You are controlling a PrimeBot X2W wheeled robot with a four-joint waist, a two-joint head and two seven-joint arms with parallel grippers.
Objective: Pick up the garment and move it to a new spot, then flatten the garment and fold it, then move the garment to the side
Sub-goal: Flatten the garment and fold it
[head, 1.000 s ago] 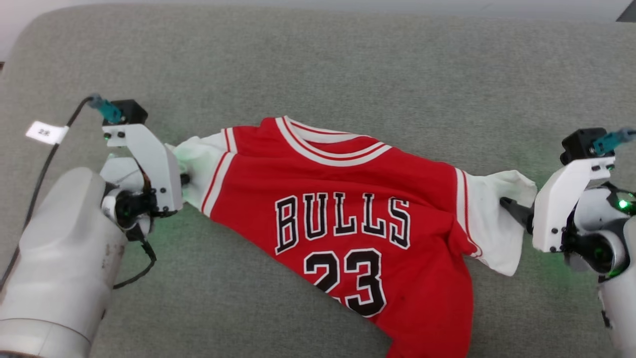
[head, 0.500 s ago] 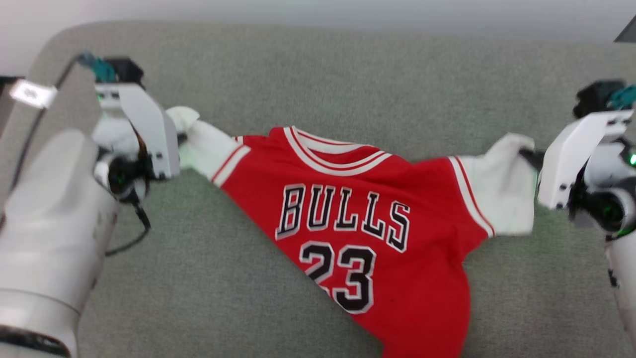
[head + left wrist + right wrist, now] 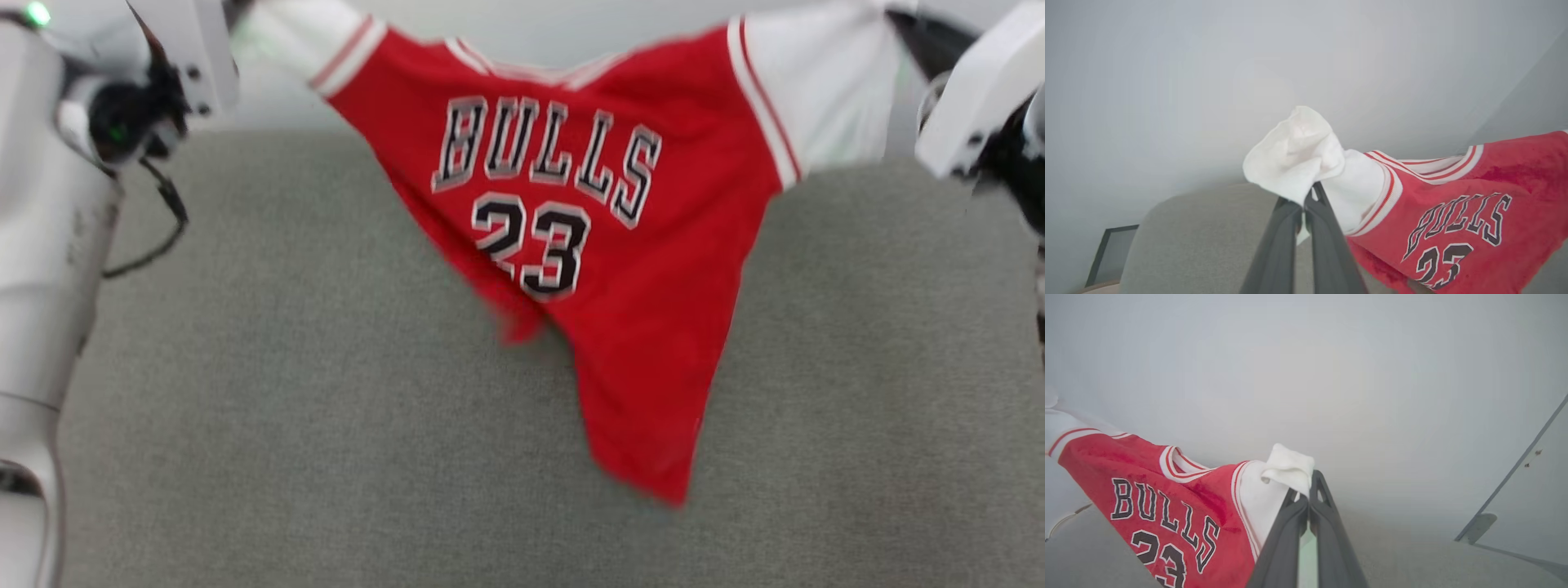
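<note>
- Left gripper (image 3: 1308,198): fingers clamped on one white sleeve (image 3: 1294,155); right gripper (image 3: 1306,490): clamped on the other.
- Garment (image 3: 620,245) hangs across top of head view, over grey surface (image 3: 286,408); sleeve grips probably spread it for relocating.

Your left gripper (image 3: 1308,200) and right gripper (image 3: 1309,490) each carry two long dark fingers (image 3: 1278,253); behind the left claw: a white screwed bracket (image 3: 200,49), a black cable (image 3: 173,224), seemingly a green light (image 3: 37,13).

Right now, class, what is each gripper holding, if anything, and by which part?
Both hold the garment: the left gripper pinches the end of one white sleeve, the right gripper the other sleeve.
</note>
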